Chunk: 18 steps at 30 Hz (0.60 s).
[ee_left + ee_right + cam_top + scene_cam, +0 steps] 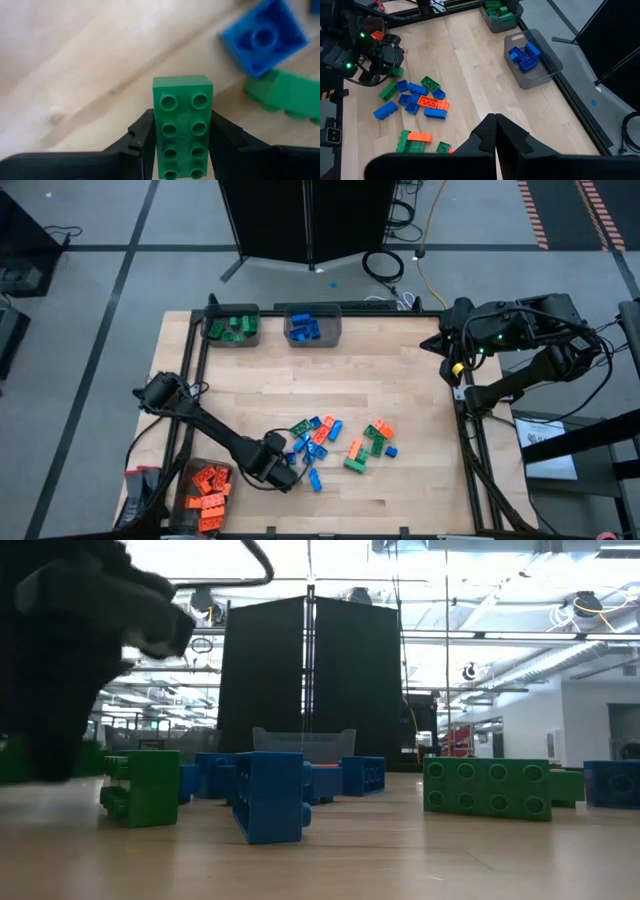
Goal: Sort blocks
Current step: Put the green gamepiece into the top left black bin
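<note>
High view: the left gripper [283, 467] sits low and left of centre, at the left edge of the loose blocks [335, 445] scattered mid-table; a green bin [232, 328] and a blue bin [312, 327] stand at upper centre, an orange bin [205, 490] at lower left; the right gripper [447, 340] waits at upper right.
Low view: a green brick [487, 788] right of centre, a blue brick [270, 796] at centre — a dark arm blurs the upper left.
Left wrist view: fingers [142, 134] clamped on a green block [183, 127] at bottom centre, studs facing the camera.
Right wrist view: fingers [512, 133] pressed together at bottom centre — nothing between them.
</note>
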{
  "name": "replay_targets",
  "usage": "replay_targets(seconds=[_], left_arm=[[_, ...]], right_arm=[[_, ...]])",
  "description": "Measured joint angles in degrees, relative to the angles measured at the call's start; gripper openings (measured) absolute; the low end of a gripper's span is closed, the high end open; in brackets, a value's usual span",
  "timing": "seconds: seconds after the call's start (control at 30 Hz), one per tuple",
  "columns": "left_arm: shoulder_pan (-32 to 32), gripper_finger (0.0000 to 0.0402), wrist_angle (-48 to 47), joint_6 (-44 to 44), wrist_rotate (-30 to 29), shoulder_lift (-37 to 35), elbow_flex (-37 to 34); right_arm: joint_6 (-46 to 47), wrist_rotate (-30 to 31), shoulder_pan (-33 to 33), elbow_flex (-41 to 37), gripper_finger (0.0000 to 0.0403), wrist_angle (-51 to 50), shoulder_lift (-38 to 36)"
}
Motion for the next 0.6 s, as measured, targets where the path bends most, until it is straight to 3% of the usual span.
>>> replay_targets(seconds=[0.33,0.6], left_arm=[[6.44,0.0122,-8.93,5.87,-13.6,-6.51,0.45],[16.84,0.0122,-11.99,18.24,-28.65,-12.07,0.45]], right_arm=[[0.0,0.0,-0.02,0.0,0.0,0.15,-0.02],[0.0,0.0,-0.01,0.0,0.0,0.22,-0.02]])
